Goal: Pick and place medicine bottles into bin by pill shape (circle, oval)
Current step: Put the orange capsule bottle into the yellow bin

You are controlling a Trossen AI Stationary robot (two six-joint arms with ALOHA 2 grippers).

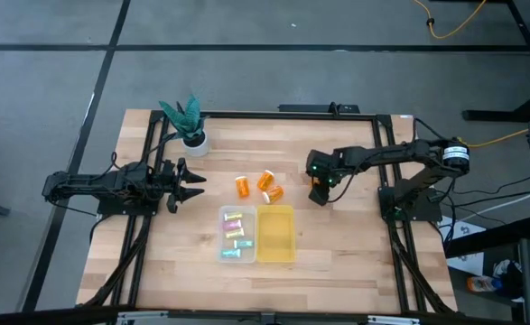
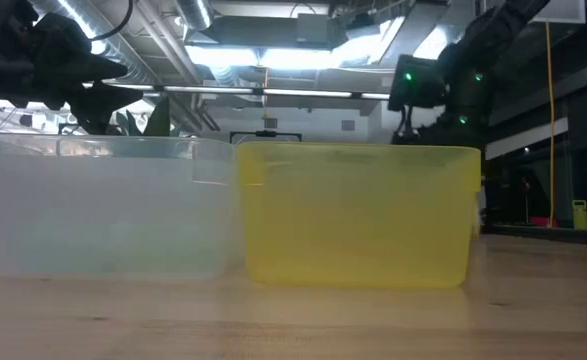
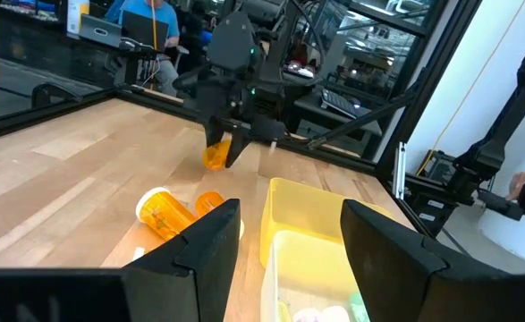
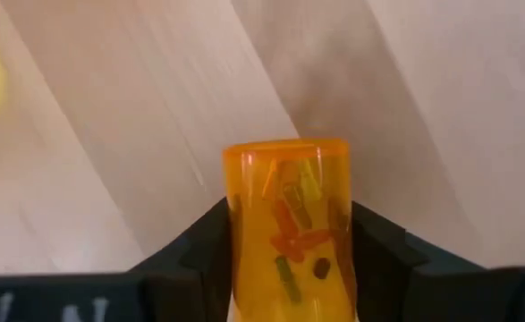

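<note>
The yellow bin (image 1: pixel 275 234) is our landmark, sitting on the wooden table (image 1: pixel 355 253) with the clear bin (image 1: pixel 235 235) pressed against its left side. Inside that clear bin lie several pastel vials (image 1: pixel 236 230), teal, yellow-green and purple. The yellow bin itself shows nothing but its own floor from above.

Just beyond the yellow bin, three orange bottles (image 1: pixel 259 186) with white caps lie on their sides in a loose cluster on the wood, near its far edge.

Off to the right of that bin and a little farther back, the right gripper (image 1: pixel 320 193) hangs low over the table, and its wrist camera gives the close look: an orange bottle (image 4: pixel 291 228) sits squarely between the two dark fingers (image 4: pixel 190 250), which press against both its sides, so it is grasping that bottle, with small coloured pieces showing through the orange wall. From the left wrist, the same bottle shows as an orange blob in those fingers, above the wood.

Well to the left of the bins, the left gripper (image 1: pixel 190 183) waits with its fingers spread apart, holding nothing.

Farthest back, beyond the clear bin, stands a white pot with a green plant (image 1: pixel 190 126).
</note>
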